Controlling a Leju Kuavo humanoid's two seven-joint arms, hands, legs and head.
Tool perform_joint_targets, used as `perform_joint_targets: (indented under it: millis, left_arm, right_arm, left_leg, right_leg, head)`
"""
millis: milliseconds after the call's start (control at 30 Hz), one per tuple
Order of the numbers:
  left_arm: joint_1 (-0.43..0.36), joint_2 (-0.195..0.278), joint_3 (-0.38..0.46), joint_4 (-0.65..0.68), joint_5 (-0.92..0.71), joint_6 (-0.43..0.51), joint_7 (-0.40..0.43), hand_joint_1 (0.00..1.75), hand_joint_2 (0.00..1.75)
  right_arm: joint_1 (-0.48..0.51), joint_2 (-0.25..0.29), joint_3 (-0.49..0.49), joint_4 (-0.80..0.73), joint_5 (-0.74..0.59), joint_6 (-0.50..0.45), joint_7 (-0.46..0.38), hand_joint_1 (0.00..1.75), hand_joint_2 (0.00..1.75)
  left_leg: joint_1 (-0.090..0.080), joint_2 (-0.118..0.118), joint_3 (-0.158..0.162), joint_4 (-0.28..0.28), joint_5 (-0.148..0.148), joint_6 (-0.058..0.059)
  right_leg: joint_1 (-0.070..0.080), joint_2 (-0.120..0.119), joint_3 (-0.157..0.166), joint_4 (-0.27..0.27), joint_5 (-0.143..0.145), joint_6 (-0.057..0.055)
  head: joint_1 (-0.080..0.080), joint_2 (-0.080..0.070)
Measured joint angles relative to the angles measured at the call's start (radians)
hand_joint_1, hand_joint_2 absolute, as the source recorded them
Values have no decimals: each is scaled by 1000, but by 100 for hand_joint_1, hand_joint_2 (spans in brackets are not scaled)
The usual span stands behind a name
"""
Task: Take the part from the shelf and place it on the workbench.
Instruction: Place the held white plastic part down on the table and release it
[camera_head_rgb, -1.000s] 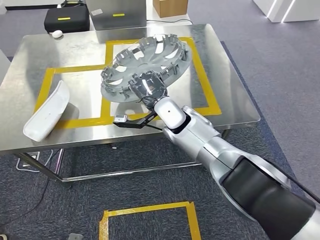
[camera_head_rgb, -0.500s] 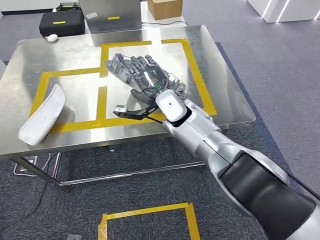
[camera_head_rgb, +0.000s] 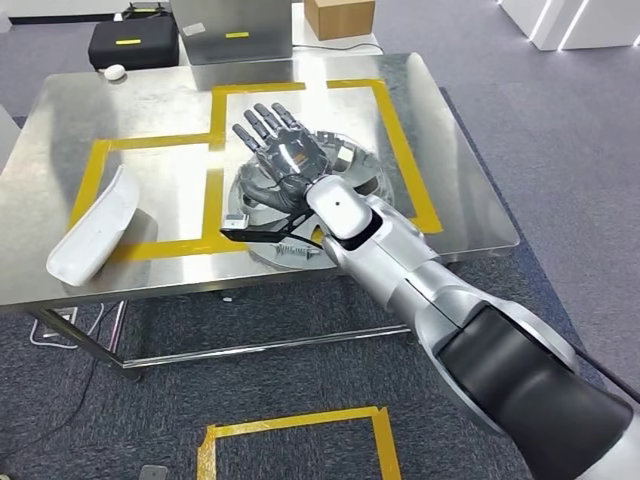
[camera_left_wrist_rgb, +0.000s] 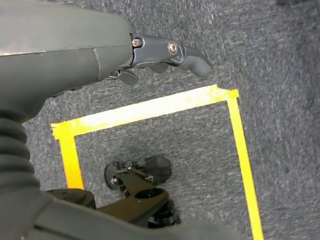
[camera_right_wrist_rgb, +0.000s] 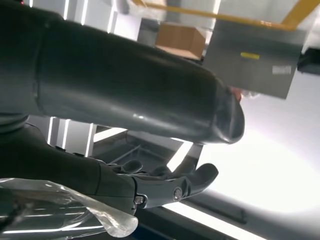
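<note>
The part, a grey wheel cover (camera_head_rgb: 355, 168), lies flat on the steel workbench (camera_head_rgb: 460, 190), inside the right yellow-taped rectangle near the front edge. My right hand (camera_head_rgb: 283, 160) is stretched out just above its left half, palm down, fingers straight and spread, holding nothing. The hand and wrist hide much of the cover. In the right wrist view the thumb and fingers (camera_right_wrist_rgb: 177, 187) stand apart. My left hand (camera_left_wrist_rgb: 158, 55) hangs over the carpet beside a yellow tape square and holds nothing.
A white curved panel (camera_head_rgb: 94, 228) lies on the bench's left side. Behind the bench are a black case (camera_head_rgb: 133, 40), a silver box (camera_head_rgb: 234, 28) and a cardboard box (camera_head_rgb: 340, 15). A yellow tape square (camera_head_rgb: 298, 428) marks the floor in front.
The wheel cover went from tilted up in my right hand to lying flat on the bench. The hand has let go and spread its fingers above it.
</note>
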Motion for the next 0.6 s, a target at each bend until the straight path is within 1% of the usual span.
perform_joint_targets:
  millis: [33,67,100,133,167,233,267,300,333,367,400,433,467,500,533,567,600]
  left_arm:
    - [1,0,-3,0,3,-1,3,0,0]
    - [2,1,-6,0,7,-1,5,0,0]
    - [3,2,-8,0,11,-2,6,0,0]
    - [3,3,-11,0,14,-2,7,0,0]
    - [3,5,-13,0,16,-2,8,0,0]
    - [3,8,-20,1,19,-4,11,0,0]
    - [4,9,-25,1,22,-6,13,0,0]
    - [4,11,-29,1,26,-8,14,0,0]
    - [5,13,-33,1,32,-10,15,0,0]
    - [5,14,-36,1,38,-11,15,0,0]
    - [6,16,-38,1,46,-12,15,0,0]
    - [6,18,-40,1,54,-14,15,0,0]
    - [7,19,-41,1,61,-15,13,0,0]
    - [9,19,-41,1,68,-16,11,0,0]
    - [12,19,-42,1,73,-16,9,0,0]
    - [16,20,-42,1,77,-15,6,0,0]
    - [21,20,-43,1,80,-14,5,0,0]
  right_arm:
    - [0,2,1,-5,-7,18,-12,0,0]
    - [-1,3,3,-11,-17,42,-24,0,0]
    - [-1,4,5,-19,-29,67,-37,0,0]
    - [-3,5,7,-27,-45,92,-49,0,0]
    - [-5,8,9,-36,-65,115,-61,0,0]
    - [-6,13,14,-50,-109,147,-81,0,0]
    - [-4,14,18,-57,-131,154,-89,0,0]
    - [-2,15,23,-66,-153,156,-94,0,0]
    - [2,15,27,-80,-179,151,-97,0,0]
    - [6,14,29,-99,-206,139,-98,0,0]
    - [12,13,30,-122,-237,123,-99,0,0]
    - [21,10,27,-153,-272,102,-99,0,0]
    - [36,5,19,-190,-310,80,-97,0,0]
    - [57,-3,7,-234,-350,58,-95,0,0]
    - [81,-13,-7,-279,-385,41,-92,0,0]
    - [106,-24,-22,-323,-412,29,-91,0,0]
    - [128,-35,-37,-361,-432,20,-91,0,0]
  left_leg:
    - [-1,1,-1,0,1,-5]
    - [-1,1,-2,-1,1,-10]
    - [0,2,-4,4,-5,-15]
    - [0,2,-11,23,-19,-20]
    - [1,2,-27,61,-42,-25]
    - [3,3,-80,185,-102,-33]
    - [3,3,-106,241,-121,-36]
    - [4,3,-120,270,-124,-38]
    - [4,3,-116,261,-107,-38]
    - [5,3,-93,214,-75,-37]
    - [6,3,-62,146,-41,-36]
    - [5,3,-32,83,-17,-34]
    - [5,3,-11,40,-4,-32]
    - [3,2,-2,19,-1,-28]
    - [1,0,-1,17,-3,-24]
    - [1,0,-2,14,0,-18]
    - [2,0,-3,11,4,-11]
  right_leg:
    - [1,1,4,-4,-1,-3]
    - [-1,2,4,-5,0,-8]
    - [-3,1,6,-8,2,-13]
    - [-5,0,8,-12,4,-19]
    - [-8,-1,10,-15,6,-24]
    - [-7,-2,11,-15,5,-29]
    - [-7,-2,11,-14,5,-30]
    - [-7,-2,12,-13,5,-30]
    - [-7,-2,12,-11,5,-30]
    - [-7,-1,12,-7,4,-29]
    - [-7,0,12,-4,3,-27]
    - [-6,2,10,1,1,-24]
    - [-4,3,7,4,0,-20]
    - [-2,3,5,5,0,-15]
    - [-1,3,4,5,2,-11]
    - [-2,2,3,4,4,-5]
    - [-3,2,0,5,0,0]
  head:
    - [0,0]
    - [0,0]
    - [-1,0]
    - [-2,0]
    - [-4,0]
    - [-7,0]
    - [-6,0]
    - [-6,0]
    - [-6,0]
    - [-6,0]
    - [-7,0]
    - [-7,0]
    - [-8,0]
    - [-7,0]
    - [-6,0]
    - [-4,0]
    - [-3,0]
